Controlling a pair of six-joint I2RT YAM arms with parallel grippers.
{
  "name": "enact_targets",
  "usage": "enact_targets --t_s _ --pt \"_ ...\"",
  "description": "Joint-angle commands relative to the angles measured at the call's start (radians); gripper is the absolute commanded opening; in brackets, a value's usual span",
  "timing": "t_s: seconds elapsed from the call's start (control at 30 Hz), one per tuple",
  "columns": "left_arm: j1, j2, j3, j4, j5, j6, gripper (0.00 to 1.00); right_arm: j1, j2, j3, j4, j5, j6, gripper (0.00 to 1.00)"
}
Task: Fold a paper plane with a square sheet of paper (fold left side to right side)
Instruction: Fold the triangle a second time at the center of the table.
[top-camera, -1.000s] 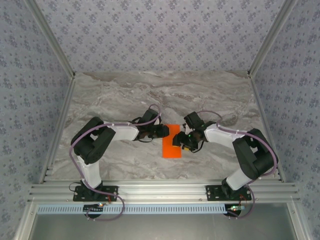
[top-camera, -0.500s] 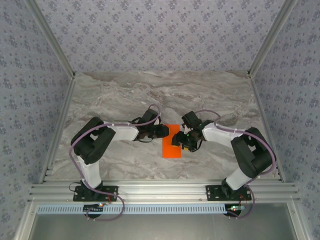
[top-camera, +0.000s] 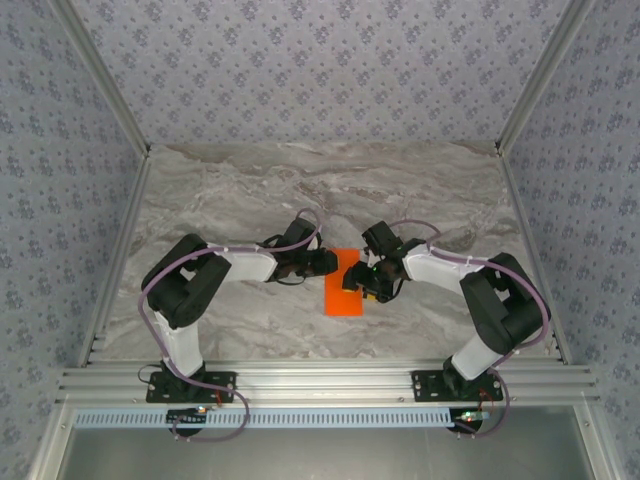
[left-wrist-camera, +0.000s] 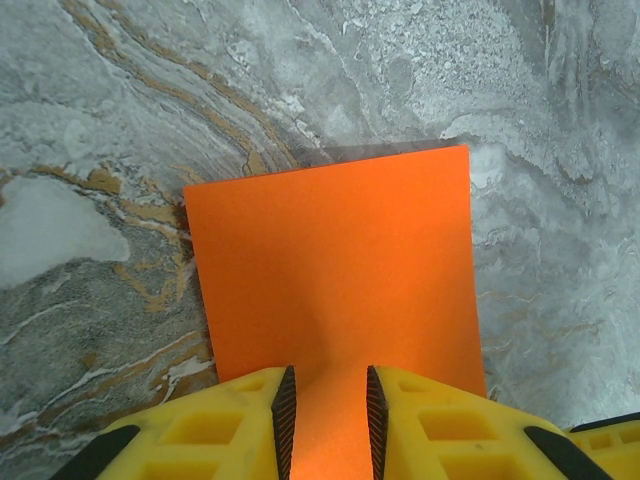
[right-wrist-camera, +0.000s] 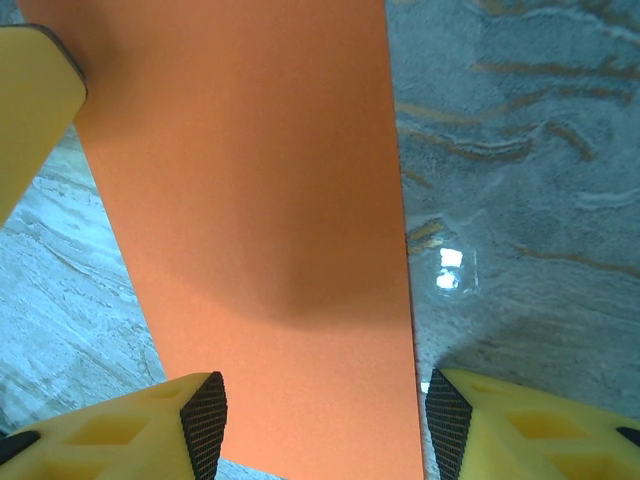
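The square sheet of paper (top-camera: 343, 290) lies on the marble table as a bright orange upright rectangle, about half as wide as it is tall. My left gripper (top-camera: 331, 263) reaches in from the left over its upper part. In the left wrist view its jaws (left-wrist-camera: 327, 405) stand a narrow gap apart, open, low over the paper (left-wrist-camera: 330, 260), which shows between them. My right gripper (top-camera: 358, 281) comes from the right. In the right wrist view it (right-wrist-camera: 325, 420) is partly open, with the paper (right-wrist-camera: 260, 190) spanning most of the gap. A yellow left finger (right-wrist-camera: 30, 90) shows at the upper left there.
The marble table (top-camera: 250, 190) stretches free behind and to both sides of the arms. Aluminium rails (top-camera: 320, 382) run along the near edge, and patterned walls (top-camera: 320, 70) close off the back and sides.
The right arm has edged slightly left toward the paper. The left jaws have narrowed a touch. The paper has not moved.
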Motion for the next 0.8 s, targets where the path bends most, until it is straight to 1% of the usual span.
enact_targets --t_s 0.0,0.47,0.67,0.77 --pt "-0.005 0.004 -0.022 -0.051 0.021 -0.015 0.27 0.035 0.04 0.029 0.162 -0.09 0.013 0.58" --pt "-0.005 0.004 -0.024 -0.049 0.025 -0.019 0.27 0.031 0.027 0.036 0.159 -0.093 0.005 0.58" --pt "-0.005 -0.001 -0.027 -0.037 0.03 -0.023 0.27 -0.003 -0.001 0.015 0.165 -0.114 -0.022 0.59" --pt "-0.005 -0.009 -0.028 -0.03 0.037 -0.025 0.27 -0.035 -0.01 -0.009 0.201 -0.154 -0.043 0.6"
